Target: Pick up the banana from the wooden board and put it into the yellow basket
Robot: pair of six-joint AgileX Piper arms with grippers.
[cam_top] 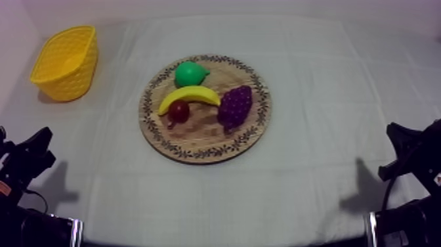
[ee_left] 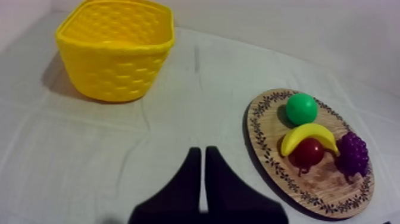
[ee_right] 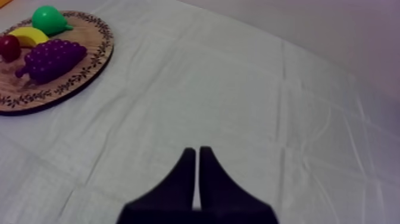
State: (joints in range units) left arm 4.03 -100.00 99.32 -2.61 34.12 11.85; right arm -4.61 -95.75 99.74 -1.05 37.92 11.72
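Banana point(cam_top: 189, 96) lies on the wooden board point(cam_top: 197, 141) between pear point(cam_top: 190, 73) and small red fruit point(cam_top: 178, 112). The yellow basket point(cam_top: 69, 82) sits well apart from the board. Left end effector point(ee_left: 199, 152) and right end effector point(ee_right: 197, 152) are clenched, empty.

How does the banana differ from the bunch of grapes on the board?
The banana is yellow, smooth and curved; the bunch of grapes is purple and knobbly. The banana lies between the pear and the small red fruit; the bunch of grapes sits off one end of it. Both rest on the wooden board.
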